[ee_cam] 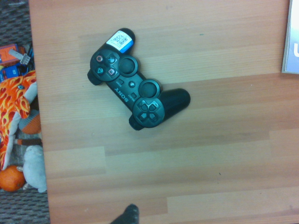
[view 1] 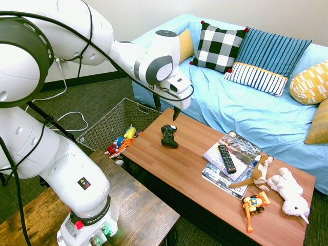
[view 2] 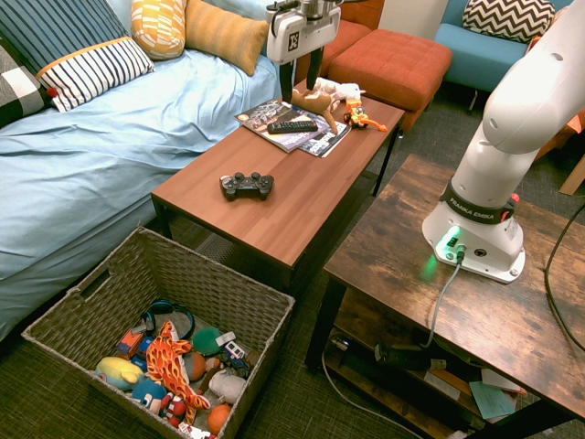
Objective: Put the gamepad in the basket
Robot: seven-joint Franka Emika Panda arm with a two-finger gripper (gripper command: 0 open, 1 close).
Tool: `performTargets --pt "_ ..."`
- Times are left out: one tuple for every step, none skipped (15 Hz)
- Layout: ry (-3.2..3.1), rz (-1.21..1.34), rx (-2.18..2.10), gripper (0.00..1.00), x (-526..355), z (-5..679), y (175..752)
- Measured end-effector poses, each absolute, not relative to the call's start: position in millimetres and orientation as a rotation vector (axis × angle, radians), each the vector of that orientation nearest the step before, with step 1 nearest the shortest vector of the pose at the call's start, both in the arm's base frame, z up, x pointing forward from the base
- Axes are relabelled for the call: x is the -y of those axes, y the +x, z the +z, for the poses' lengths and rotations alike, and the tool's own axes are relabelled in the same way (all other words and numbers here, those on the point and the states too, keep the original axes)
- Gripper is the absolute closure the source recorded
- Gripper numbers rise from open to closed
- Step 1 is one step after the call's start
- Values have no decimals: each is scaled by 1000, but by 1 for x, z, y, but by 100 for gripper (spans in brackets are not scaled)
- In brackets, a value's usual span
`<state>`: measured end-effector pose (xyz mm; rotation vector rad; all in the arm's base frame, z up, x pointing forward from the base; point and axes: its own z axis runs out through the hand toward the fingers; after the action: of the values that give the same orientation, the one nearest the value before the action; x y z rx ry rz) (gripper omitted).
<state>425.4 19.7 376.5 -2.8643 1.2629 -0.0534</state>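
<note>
The black gamepad lies flat on the wooden coffee table, near the table end closest to the basket. The wrist view looks straight down on the gamepad, with its buttons and sticks facing up. My gripper hangs open in the air well above the gamepad, with nothing between its fingers. The woven basket stands on the floor beyond that table end and holds several toys.
A black remote rests on magazines mid-table. Plush animals and an orange toy vehicle lie at the far end. A blue sofa with pillows runs along the table. An orange ottoman stands beyond.
</note>
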Motion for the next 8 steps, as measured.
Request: performTargets --pt "-2863 -58 -1262 0 -20 377 427" --pt "-2861 -76 -1256 0 -20 376 429" --pt "-2871 -103 -1233 0 -21 374 433" --pt "-2891 -128 -1196 0 -24 371 440" --pt "-2920 -150 -1143 0 -29 367 449" --pt "-2954 -174 -1080 0 -36 361 460" --pt "-2986 -202 -1019 0 -45 353 471" --pt "-3012 -221 -960 0 -54 343 480"
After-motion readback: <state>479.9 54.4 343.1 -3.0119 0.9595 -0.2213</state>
